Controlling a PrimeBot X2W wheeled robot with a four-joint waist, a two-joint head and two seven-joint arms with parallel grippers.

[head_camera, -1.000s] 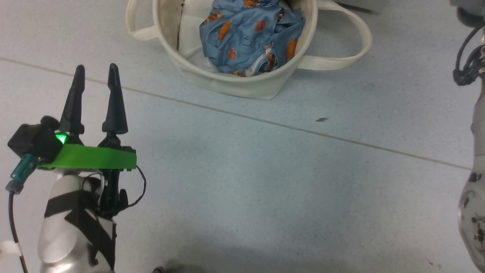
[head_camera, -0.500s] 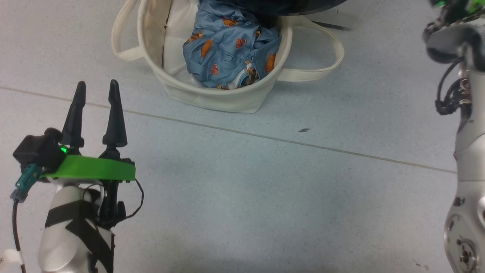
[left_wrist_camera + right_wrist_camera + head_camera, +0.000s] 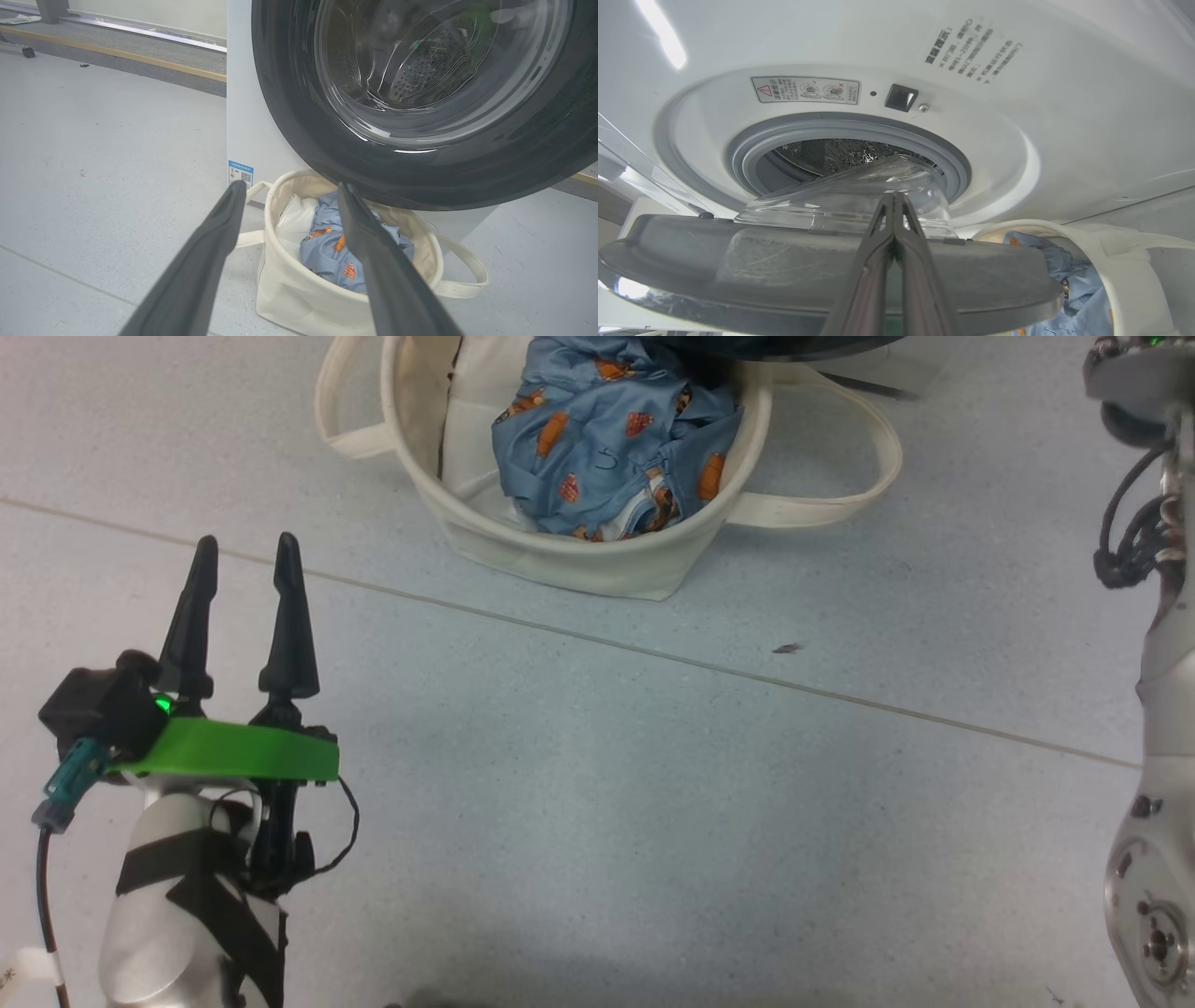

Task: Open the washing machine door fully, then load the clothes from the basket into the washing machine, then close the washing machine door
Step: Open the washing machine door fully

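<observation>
The basket (image 3: 560, 560) stands on the floor with the blue printed clothes (image 3: 607, 439) heaped inside. The washing machine door (image 3: 299, 116) hangs partly swung out over the basket (image 3: 299, 298) and clothes (image 3: 322, 261). My left gripper (image 3: 246, 546) is open and empty, low at the left, well short of the basket. My right gripper (image 3: 893, 198) is shut with nothing between its fingers, lying along the door's inner face (image 3: 784, 270), tips at the glass bowl. Behind it the washing machine (image 3: 1064, 116) shows its grey seal and steel drum.
Pale blue-grey floor with a thin seam (image 3: 653, 653) stretches between me and the basket. My right arm (image 3: 1158, 644) runs up the right edge. One long basket handle (image 3: 878, 457) lies out to the right. A wall base and strip (image 3: 140, 51) run behind the machine.
The head camera has shifted, so the whole picture moved. The door's black edge now shows over the basket's far rim and my right wrist at the top right. Left gripper stays open.
</observation>
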